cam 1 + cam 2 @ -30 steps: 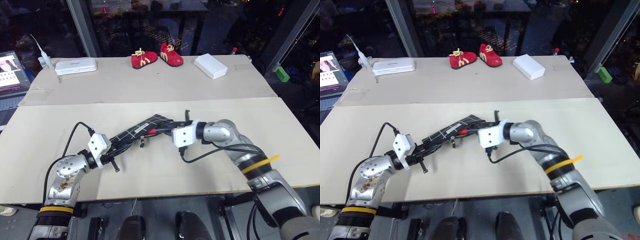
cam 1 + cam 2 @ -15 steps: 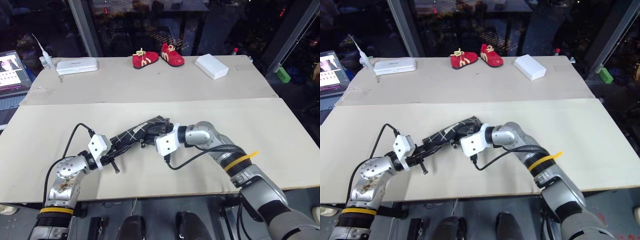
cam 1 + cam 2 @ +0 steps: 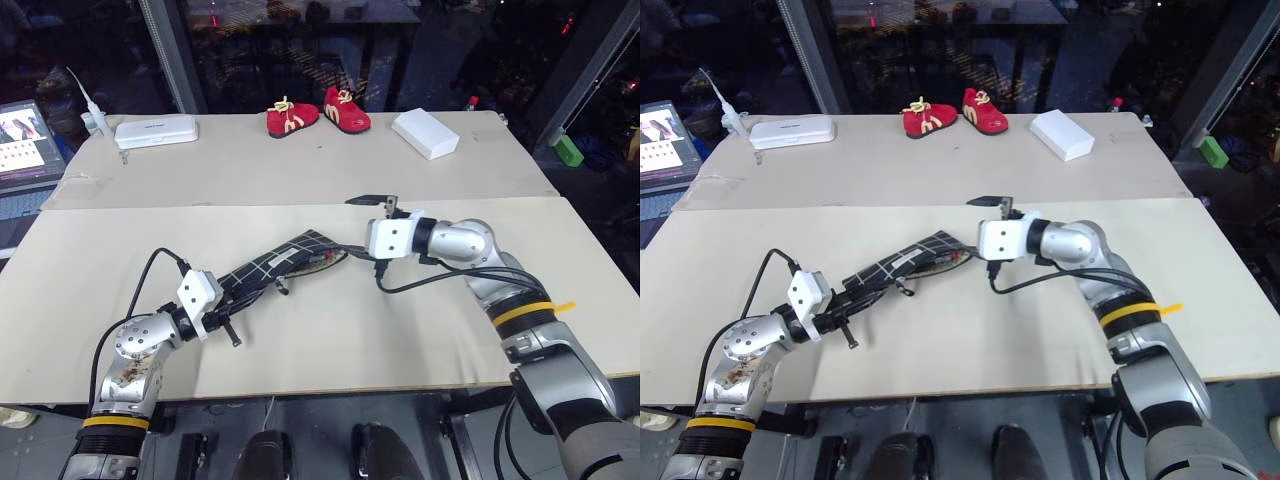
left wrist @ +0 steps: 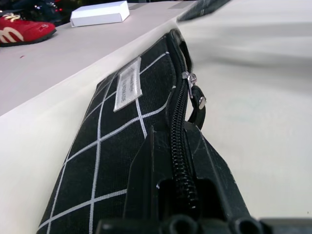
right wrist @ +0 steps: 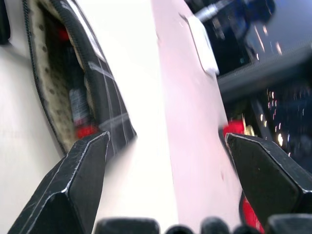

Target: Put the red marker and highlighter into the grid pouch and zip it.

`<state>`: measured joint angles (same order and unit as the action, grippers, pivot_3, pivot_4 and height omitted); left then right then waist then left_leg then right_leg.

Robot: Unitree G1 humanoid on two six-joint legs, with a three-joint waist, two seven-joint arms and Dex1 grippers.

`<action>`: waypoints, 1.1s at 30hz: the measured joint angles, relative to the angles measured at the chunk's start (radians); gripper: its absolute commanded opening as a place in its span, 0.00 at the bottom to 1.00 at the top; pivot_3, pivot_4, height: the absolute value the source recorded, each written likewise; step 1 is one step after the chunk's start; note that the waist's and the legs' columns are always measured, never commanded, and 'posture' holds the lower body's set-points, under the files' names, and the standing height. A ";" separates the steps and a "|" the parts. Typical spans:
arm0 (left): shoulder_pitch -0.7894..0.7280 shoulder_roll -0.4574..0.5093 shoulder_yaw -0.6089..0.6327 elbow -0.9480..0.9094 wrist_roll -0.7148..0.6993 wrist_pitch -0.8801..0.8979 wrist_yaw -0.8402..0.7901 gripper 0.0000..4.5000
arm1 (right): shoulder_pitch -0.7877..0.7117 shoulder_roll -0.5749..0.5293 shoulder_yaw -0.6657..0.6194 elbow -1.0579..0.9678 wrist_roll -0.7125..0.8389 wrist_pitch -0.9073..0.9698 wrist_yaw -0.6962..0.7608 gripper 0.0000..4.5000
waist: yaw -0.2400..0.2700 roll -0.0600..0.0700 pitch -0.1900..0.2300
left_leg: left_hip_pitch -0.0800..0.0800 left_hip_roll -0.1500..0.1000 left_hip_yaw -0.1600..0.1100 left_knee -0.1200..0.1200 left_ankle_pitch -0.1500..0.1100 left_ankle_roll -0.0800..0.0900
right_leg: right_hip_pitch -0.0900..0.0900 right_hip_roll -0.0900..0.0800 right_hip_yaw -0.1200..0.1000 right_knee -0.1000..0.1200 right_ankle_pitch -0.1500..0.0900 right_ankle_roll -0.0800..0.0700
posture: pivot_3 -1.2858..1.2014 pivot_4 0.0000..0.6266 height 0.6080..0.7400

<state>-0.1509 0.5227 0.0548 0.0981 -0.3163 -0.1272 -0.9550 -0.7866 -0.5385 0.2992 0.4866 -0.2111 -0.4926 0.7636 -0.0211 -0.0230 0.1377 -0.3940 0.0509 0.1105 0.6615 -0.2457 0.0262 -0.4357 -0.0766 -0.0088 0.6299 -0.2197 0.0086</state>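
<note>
The grid pouch (image 3: 275, 266) lies slanted on the table, and my left gripper (image 3: 230, 296) is shut on its near end. In the left wrist view my fingers (image 4: 146, 170) clamp the zipper edge, with the zipper pull (image 4: 197, 100) a little further along. The far end gapes open. The red marker (image 5: 76, 105) lies inside the mouth, and a red tip (image 3: 318, 258) shows there. My right gripper (image 3: 363, 226) hovers just right of the mouth, open wide and holding nothing. The highlighter is hidden.
At the back of the table stand a pair of red shoes (image 3: 318, 110), a white box (image 3: 425, 132) and a white flat case (image 3: 155, 131). A laptop (image 3: 25, 140) sits at the far left. A green box (image 3: 565, 150) lies off the right edge.
My right gripper pushed the red marker into the pouch's mouth, then opened and drew back to the right and slightly up. My left gripper and the pouch stayed put.
</note>
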 measured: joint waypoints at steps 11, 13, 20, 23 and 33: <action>-0.013 -0.005 -0.001 0.008 0.000 -0.001 -0.006 0.00 | 0.228 0.037 -0.051 -0.427 0.383 0.596 0.193 0.94 | 0.013 0.000 0.000 | 0.000 0.001 -0.002 0.000 0.000 0.000 | 0.002 -0.001 -0.001 -0.001 0.000 0.000 | 0.52 0.24 1.00; -0.012 -0.005 -0.001 0.010 0.001 -0.001 -0.006 0.00 | 0.295 0.005 -0.053 -0.517 0.472 0.742 0.240 0.94 | 0.017 0.000 0.000 | 0.000 0.000 -0.003 0.000 0.000 0.001 | 0.002 -0.002 -0.001 -0.001 0.000 0.000 | 0.52 0.24 1.00; -0.009 -0.009 -0.002 0.014 0.000 -0.002 -0.007 0.00 | 0.362 0.023 -0.048 -0.604 0.548 1.024 0.207 0.94 | 0.002 0.000 0.000 | 0.008 0.001 -0.004 0.000 -0.001 0.001 | 0.008 0.001 -0.001 -0.001 -0.001 -0.001 | 0.52 0.24 1.00; -0.018 -0.015 -0.002 0.015 0.000 0.001 -0.005 0.00 | 0.332 0.111 -0.008 -0.580 0.526 1.088 0.133 0.94 | 0.002 0.000 0.000 | 0.007 0.001 -0.003 0.000 -0.001 0.001 | 0.008 0.001 -0.001 0.000 -0.001 -0.001 | 0.52 0.24 1.00; -0.037 -0.028 -0.005 0.015 -0.001 0.009 0.002 0.00 | 0.186 0.340 0.073 -0.433 0.467 1.145 0.015 0.94 | 0.008 0.000 0.000 | 0.005 -0.001 -0.004 0.001 -0.001 0.001 | 0.008 0.000 -0.003 -0.002 0.000 0.000 | 0.52 0.24 1.00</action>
<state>-0.1884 0.4951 0.0502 0.1126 -0.3174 -0.1181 -0.9531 -0.6006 -0.1981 0.3722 0.0531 0.2557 0.6527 0.7785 -0.0133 -0.0233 0.1376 -0.3894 0.0503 0.1069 0.6620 -0.2463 0.0269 -0.4279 -0.0767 -0.0117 0.6276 -0.2199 0.0085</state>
